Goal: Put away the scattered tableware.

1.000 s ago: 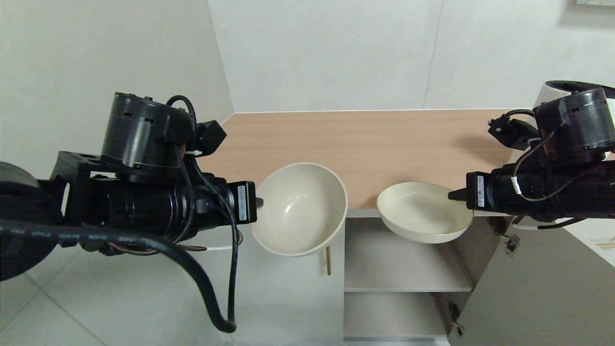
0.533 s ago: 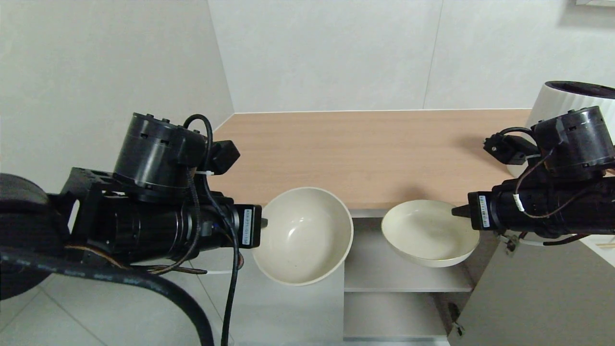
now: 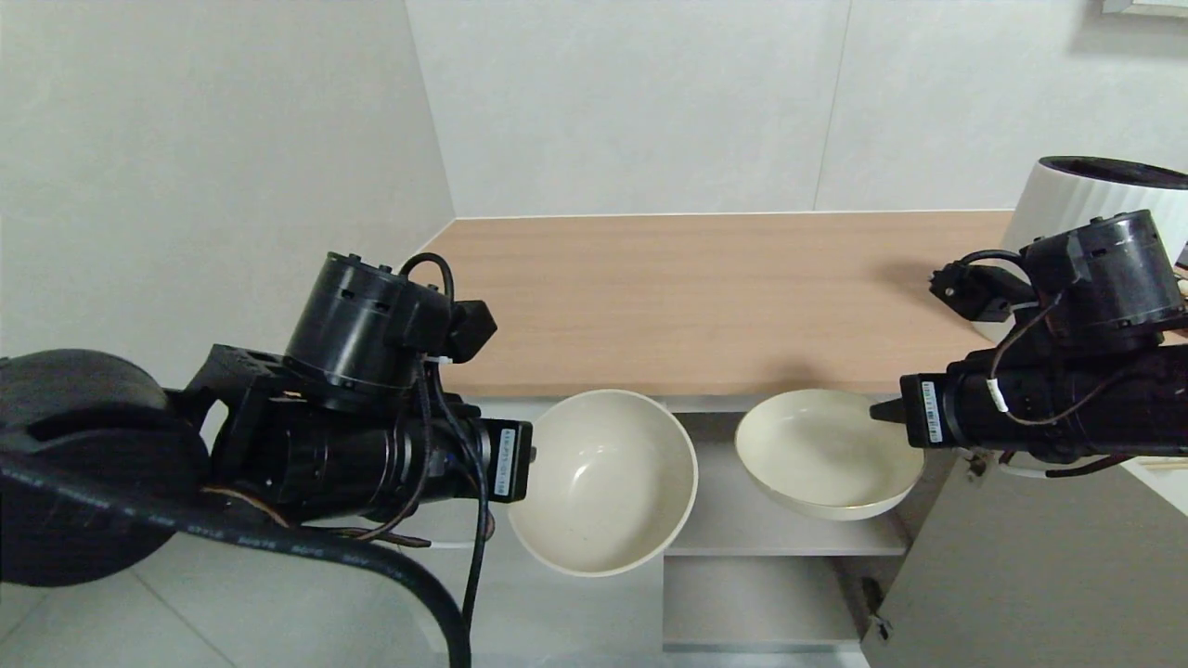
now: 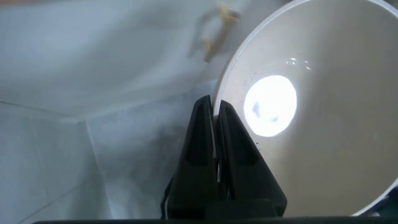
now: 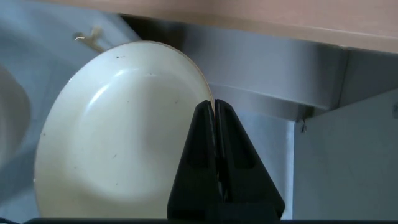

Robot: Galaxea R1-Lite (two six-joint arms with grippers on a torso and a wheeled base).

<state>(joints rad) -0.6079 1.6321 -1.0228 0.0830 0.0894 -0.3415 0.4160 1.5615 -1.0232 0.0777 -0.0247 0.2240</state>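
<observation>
The left pincer (image 3: pixel 533 455) clamps the rim of the deep bowl (image 3: pixel 603 487), the right pincer (image 3: pixel 875 409) that of the shallow bowl (image 3: pixel 821 455), both at the desk (image 3: pixel 705 297) front; the open cabinet shelf (image 3: pixel 713 524) lies just beyond the shallow bowl, nearer the right arm.

- The black two-fingered claw (image 4: pixel 214 111) is clamped on the rim of a cream-white round bowl (image 4: pixel 323 124), its fingers (image 4: pixel 200 127) nearly meeting with only the thin rim between them.
- One finger lies against the bowl's inner wall, the other against its outer wall.
- The bowl's open side faces the camera, and a bright patch of reflected light sits on its inside, close beside the claw's tips.
- Beyond the claw's tips a small tan shape (image 4: pixel 219 28) shows, too blurred to identify.
- Behind the claw and bowl lie pale grey panels (image 4: pixel 93 68), crossed by a thin seam.
</observation>
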